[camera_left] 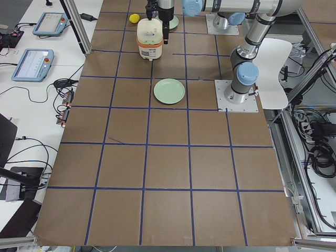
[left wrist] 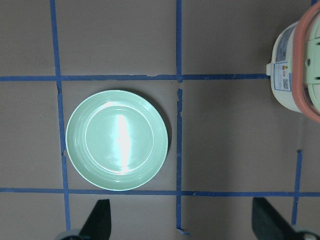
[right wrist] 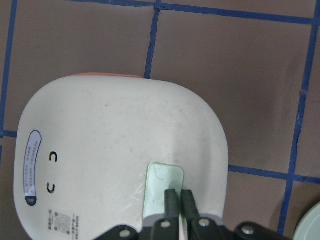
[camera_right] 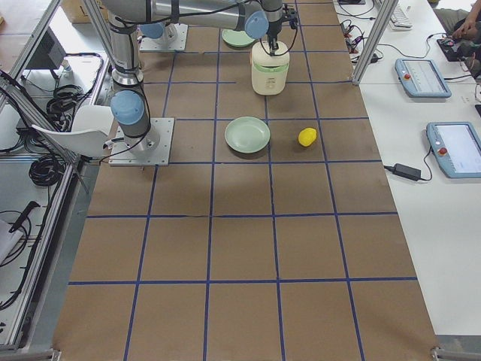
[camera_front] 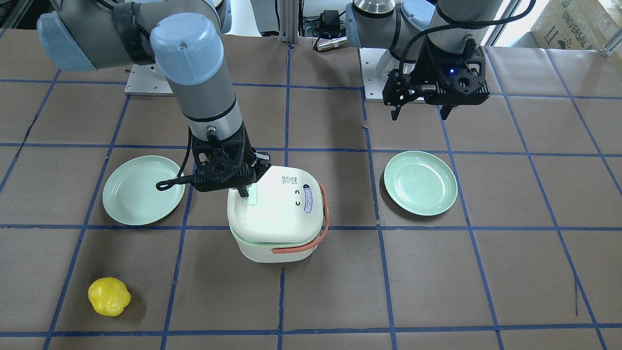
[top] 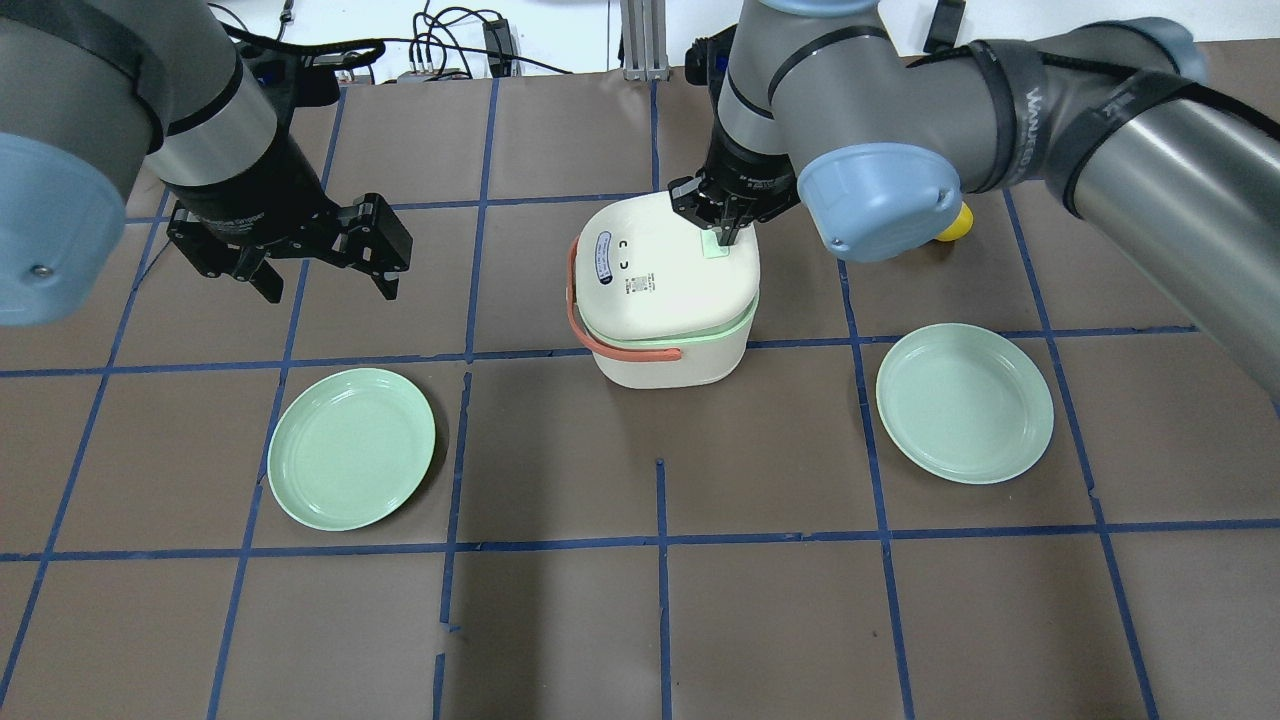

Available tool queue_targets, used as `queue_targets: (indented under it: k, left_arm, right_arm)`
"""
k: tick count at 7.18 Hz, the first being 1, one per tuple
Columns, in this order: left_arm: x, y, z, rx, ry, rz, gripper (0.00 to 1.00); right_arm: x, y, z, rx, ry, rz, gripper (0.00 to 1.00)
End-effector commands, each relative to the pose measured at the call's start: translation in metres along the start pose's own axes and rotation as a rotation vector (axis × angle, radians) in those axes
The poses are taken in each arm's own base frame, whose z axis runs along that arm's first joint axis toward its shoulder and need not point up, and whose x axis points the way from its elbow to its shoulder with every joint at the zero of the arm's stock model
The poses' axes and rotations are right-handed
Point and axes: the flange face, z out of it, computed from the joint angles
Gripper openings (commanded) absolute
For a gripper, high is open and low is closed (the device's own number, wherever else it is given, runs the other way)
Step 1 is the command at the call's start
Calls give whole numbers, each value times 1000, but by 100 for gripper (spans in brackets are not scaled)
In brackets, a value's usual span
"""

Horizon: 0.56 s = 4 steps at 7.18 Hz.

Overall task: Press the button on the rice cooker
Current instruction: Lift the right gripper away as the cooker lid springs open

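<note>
The cream-white rice cooker [camera_front: 277, 214] stands mid-table with its lid shut and its orange-red strap handle [camera_front: 324, 214] folded down. It also shows in the overhead view [top: 665, 290] and the right wrist view [right wrist: 115, 150]. A pale mint-green button [right wrist: 162, 192] sits on the lid near one edge. My right gripper [right wrist: 179, 200] is shut, and its fingertips rest on the button [top: 716, 243]. My left gripper [top: 325, 280] is open and empty, hovering well away from the cooker, above a green plate [left wrist: 117, 140].
Two mint-green plates lie either side of the cooker [top: 352, 448], [top: 965, 402]. A yellow toy pepper [camera_front: 109, 296] lies near the operators' edge on my right side. Blue tape lines grid the brown table.
</note>
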Motion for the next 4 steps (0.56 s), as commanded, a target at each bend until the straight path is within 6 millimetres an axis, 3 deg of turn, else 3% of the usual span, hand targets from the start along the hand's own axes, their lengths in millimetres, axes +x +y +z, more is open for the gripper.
queue_targets:
  k: [1, 4]
  left_arm:
    - [0, 0, 0, 0, 0, 0, 100]
    - [0, 0, 0, 0, 0, 0, 100]
  right_arm:
    - [9, -10, -38, -49, 19, 17, 100]
    - [67, -29, -71, -47, 29, 115, 100]
